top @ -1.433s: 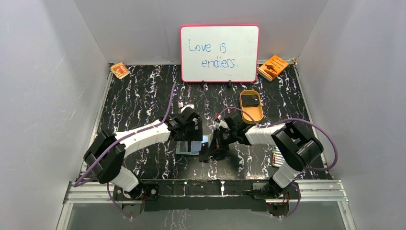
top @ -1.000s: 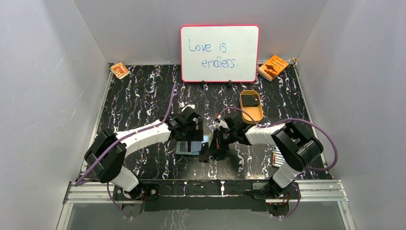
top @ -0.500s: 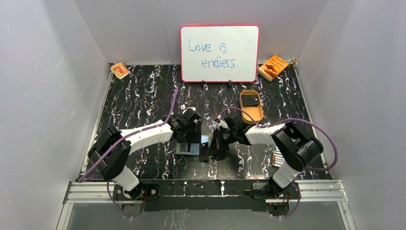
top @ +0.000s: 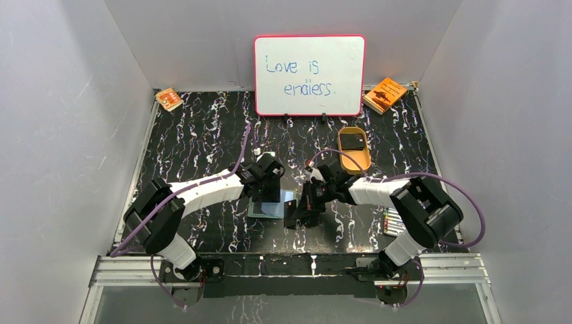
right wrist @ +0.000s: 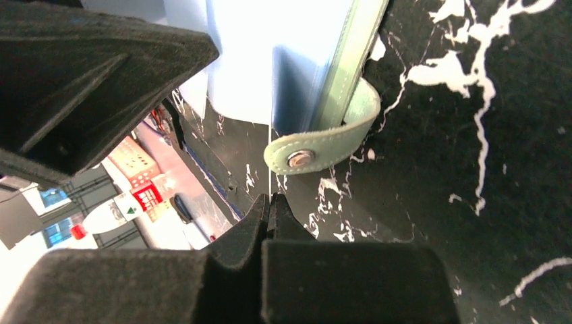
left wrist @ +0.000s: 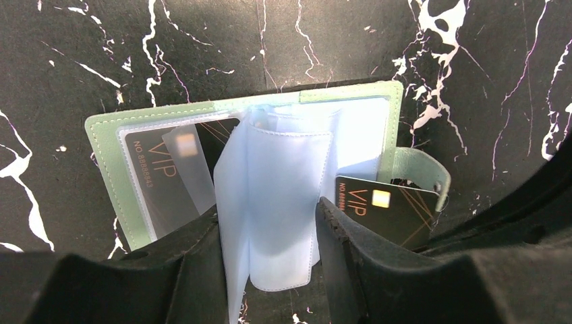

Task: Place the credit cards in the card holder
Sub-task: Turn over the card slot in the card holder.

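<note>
Left wrist view only: card holder [left wrist: 104, 155] lying open and flat, just ahead of and under the left gripper [left wrist: 268, 210]. Long axis side to side across that gripper, strap end toward its right finger. One pocketed credit card [left wrist: 152, 182] in the clear pocket ahead of the left finger, "VIP" print readable, long axis slanting back toward the gripper. Pale blue sleeve leaf [left wrist: 283, 169] raised between the two fingers. Jaws partway apart, one at each edge of the leaf; real pinch or mere flanking not resolvable.

Right wrist view only: right gripper [right wrist: 270, 200] fully closed on the held credit card [right wrist: 233, 155]. Card seen nearly edge-on, running straight ahead from the fingertips, far end at the holder's open edge. Snap strap [right wrist: 324, 148] curling just ahead and right of the tips, beside the card.

Top view only: both grippers close together mid-table. Holder's long axis left to right under the left one. Tan oval tray [top: 365, 160] well behind the right gripper, another dark card [top: 351, 140] inside.
</note>
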### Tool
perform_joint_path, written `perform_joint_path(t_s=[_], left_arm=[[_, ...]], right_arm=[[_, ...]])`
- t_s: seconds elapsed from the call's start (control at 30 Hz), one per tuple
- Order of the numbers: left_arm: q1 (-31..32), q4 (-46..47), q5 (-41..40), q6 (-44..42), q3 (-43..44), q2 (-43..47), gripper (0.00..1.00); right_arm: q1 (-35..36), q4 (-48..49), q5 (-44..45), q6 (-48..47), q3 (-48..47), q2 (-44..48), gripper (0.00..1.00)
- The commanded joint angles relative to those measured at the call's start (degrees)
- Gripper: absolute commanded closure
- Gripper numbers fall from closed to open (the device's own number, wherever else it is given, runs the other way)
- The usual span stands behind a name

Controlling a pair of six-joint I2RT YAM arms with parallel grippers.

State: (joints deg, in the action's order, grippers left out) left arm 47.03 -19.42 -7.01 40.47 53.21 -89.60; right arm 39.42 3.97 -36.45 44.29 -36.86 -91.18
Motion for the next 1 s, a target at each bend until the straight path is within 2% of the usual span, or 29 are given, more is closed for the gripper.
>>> perform_joint_path(t_s=[0.0,0.27,0.47,0.8,0.97], left_arm=[[-0.3,-0.4,0.2,-0.6,0.6,0.8,0.57],[-0.3,-0.6,1.0,-0.7,2.0,0.5,0.57],[-0.3,-0.6,1.4,-0.5,2.3,0.3,0.56],[-0.3,-0.8,2.1,-0.3,2.8,0.9,0.55],[-0.3,-1.1,2.2,-0.4,3.0,1.0,0.55]], right_arm=[[0.2,-6.1,3.7,-3.2,-0.6,5.9,1.0],[0.4,-14.3,2.5,-7.8,-3.5,13.8,1.0],[2.7,-16.0,-4.0,-9.6,-7.8,10.2,1.0],[5.0,-0.8,-6.4,0.1,-7.3,4.3,1.0],[5.9,1.7,-6.6,1.5,-6.8,2.6,1.0]])
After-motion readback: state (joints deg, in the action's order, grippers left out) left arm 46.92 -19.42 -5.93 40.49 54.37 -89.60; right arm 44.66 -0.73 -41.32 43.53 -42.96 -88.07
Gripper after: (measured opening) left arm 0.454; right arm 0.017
